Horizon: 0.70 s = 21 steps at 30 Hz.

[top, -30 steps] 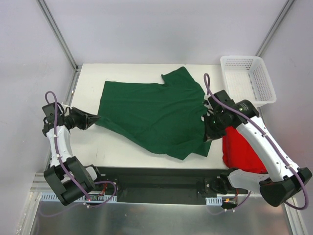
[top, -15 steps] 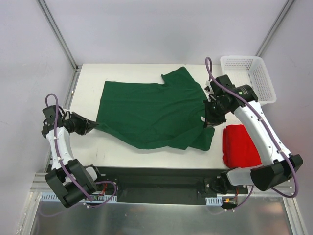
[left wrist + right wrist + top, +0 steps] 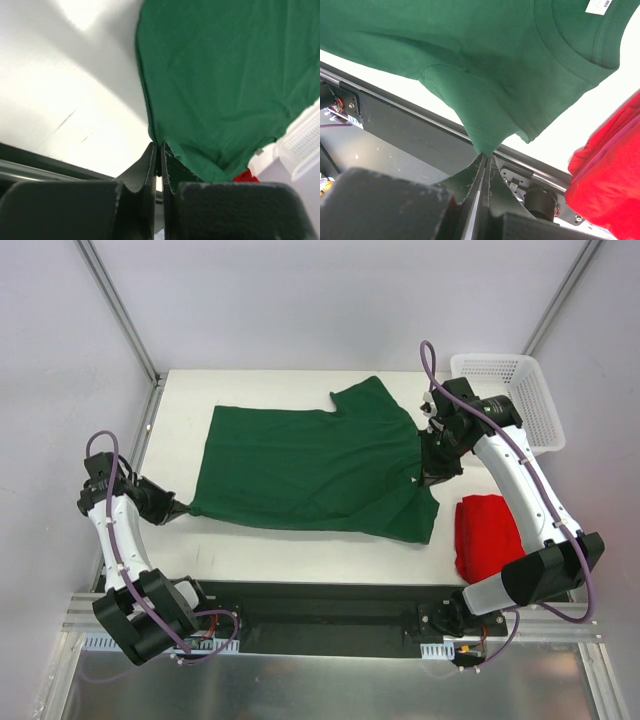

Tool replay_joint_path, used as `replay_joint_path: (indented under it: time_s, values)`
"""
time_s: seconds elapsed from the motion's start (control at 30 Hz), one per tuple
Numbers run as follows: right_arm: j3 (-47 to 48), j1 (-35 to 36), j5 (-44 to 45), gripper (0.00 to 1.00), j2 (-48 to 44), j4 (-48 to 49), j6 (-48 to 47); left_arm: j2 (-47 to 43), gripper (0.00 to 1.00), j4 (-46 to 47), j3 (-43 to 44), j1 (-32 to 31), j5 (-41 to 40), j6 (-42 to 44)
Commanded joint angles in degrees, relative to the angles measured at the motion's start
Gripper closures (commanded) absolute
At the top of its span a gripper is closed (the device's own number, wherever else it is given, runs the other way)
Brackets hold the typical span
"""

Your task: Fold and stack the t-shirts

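Note:
A green t-shirt [image 3: 310, 465] lies spread across the white table [image 3: 250, 540], stretched between both arms. My left gripper [image 3: 180, 508] is shut on the shirt's near-left corner [image 3: 156, 141]. My right gripper [image 3: 428, 472] is shut on a pinch of green cloth [image 3: 487, 147] at the shirt's right side, lifting it; the collar and label [image 3: 598, 6] hang above. A folded red t-shirt [image 3: 488, 535] lies on the table at the near right, also seen as the red t-shirt [image 3: 612, 175] beside my right fingers.
A white plastic basket [image 3: 507, 400] stands at the back right corner. The black front rail [image 3: 320, 600] runs along the table's near edge. Metal frame posts [image 3: 120, 310] rise at the back corners.
My right gripper has moved toward the back with the cloth, uncovering the red shirt. My left gripper pulled its corner left and nearer, drawing the green shirt flatter.

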Motion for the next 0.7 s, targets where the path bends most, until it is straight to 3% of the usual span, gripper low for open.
replay_joint_path:
  time_s: [0.0, 0.3, 0.67]
  values:
    - [0.96, -0.44, 0.9, 0.99, -1.6, -1.7, -0.87, 0.14, 1.0, -4.52, 5.89, 0.4, -7.4, 2.8]
    - [2.1, -0.79, 2.22, 0.99, -1.96, -2.58, -1.05, 0.06, 1.0, -4.44, 5.2, 0.49, -8.2, 2.97]
    - [6.5, -0.87, 5.56, 0.99, -1.43, -4.34, -0.35, -3.46, 1.0, -4.61, -1.57, 0.49, -7.84, 4.82]
